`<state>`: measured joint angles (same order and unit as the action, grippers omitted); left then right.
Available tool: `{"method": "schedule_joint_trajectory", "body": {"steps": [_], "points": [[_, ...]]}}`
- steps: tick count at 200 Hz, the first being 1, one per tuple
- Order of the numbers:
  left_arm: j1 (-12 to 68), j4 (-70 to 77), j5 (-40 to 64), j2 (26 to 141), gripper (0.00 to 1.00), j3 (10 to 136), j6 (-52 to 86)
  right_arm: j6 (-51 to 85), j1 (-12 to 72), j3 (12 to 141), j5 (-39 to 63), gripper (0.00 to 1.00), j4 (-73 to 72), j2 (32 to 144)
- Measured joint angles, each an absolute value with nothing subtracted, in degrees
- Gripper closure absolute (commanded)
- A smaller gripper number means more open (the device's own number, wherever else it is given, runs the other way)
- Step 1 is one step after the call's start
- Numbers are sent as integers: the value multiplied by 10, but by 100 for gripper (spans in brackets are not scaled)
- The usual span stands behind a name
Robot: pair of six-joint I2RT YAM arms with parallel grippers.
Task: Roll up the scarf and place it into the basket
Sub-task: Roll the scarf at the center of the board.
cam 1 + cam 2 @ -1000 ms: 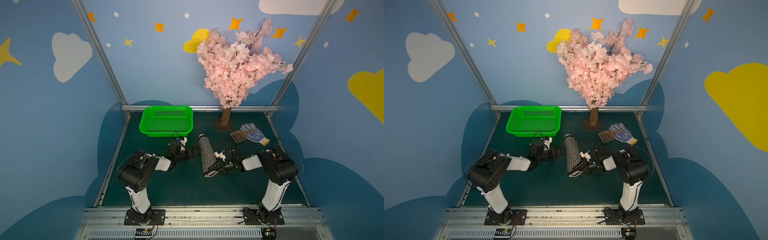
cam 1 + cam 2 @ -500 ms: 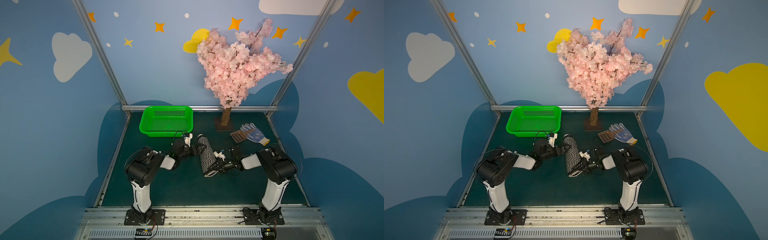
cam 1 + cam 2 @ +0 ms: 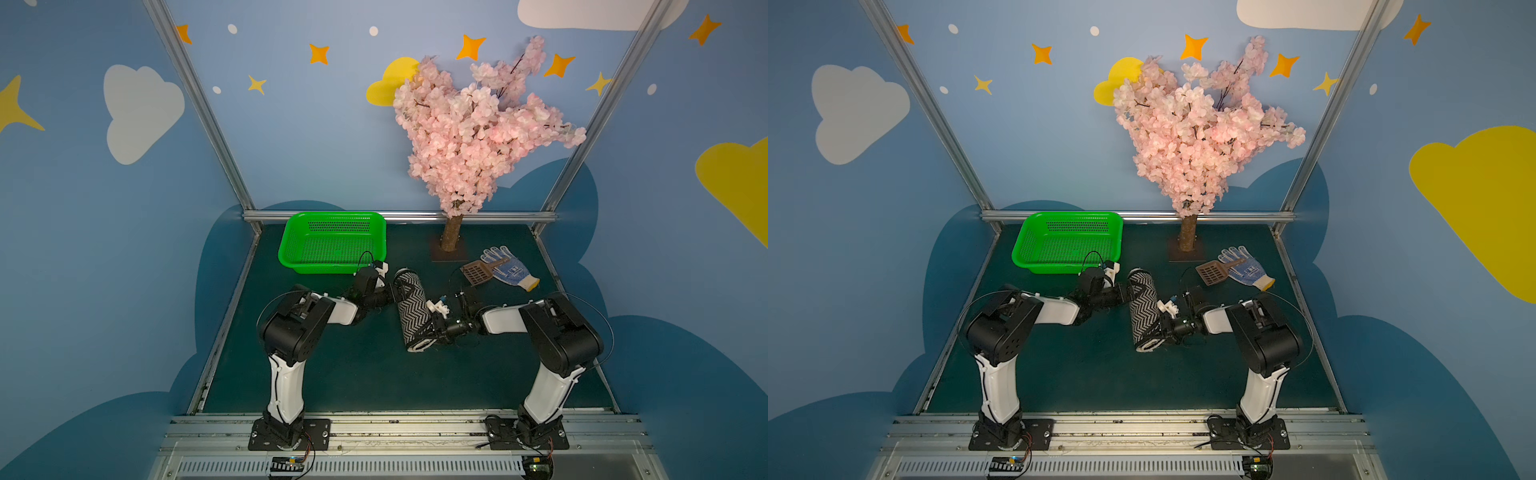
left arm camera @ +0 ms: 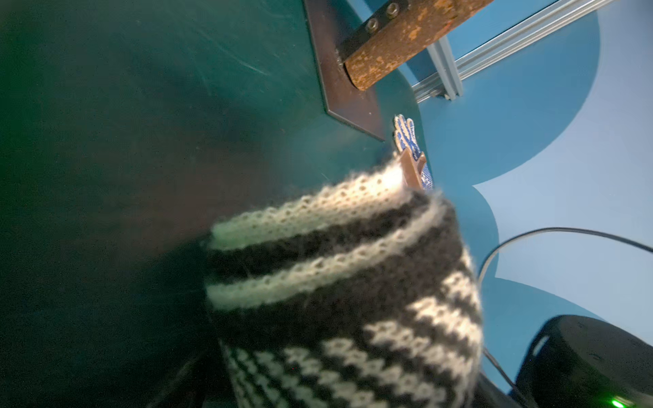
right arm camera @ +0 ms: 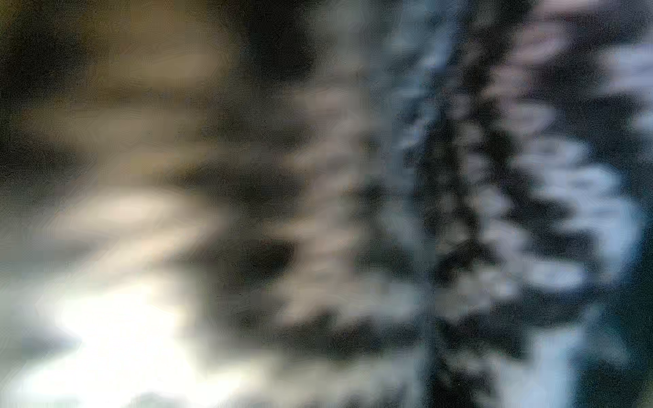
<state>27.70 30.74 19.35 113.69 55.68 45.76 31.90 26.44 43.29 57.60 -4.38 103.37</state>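
Rolling done; scarf (image 3: 411, 311) on counter (image 3: 353, 374), not yet in empty basket (image 3: 332, 215) at ten o'clock. Left hand (image 3: 392, 293) spread wide at far end; grip of right hand (image 3: 434, 328) impossible to tell.

The left gripper (image 3: 394, 291) has been moved rightward in the frame, up to the upper end of the scarf (image 3: 413, 311)

Rolled scarf (image 3: 411, 309), zigzag side out, lies on table (image 3: 353, 374) near upright green mesh basket (image 3: 334, 215).
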Motion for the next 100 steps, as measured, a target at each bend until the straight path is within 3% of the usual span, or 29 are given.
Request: {"method": "schedule_joint_trajectory", "body": {"steps": [63, 100], "points": [[282, 68, 167, 1172, 0, 709, 406, 256, 278, 528, 476, 30, 143, 973], [290, 31, 148, 1178, 1, 729, 387, 231, 283, 547, 428, 19, 215, 943]]}}
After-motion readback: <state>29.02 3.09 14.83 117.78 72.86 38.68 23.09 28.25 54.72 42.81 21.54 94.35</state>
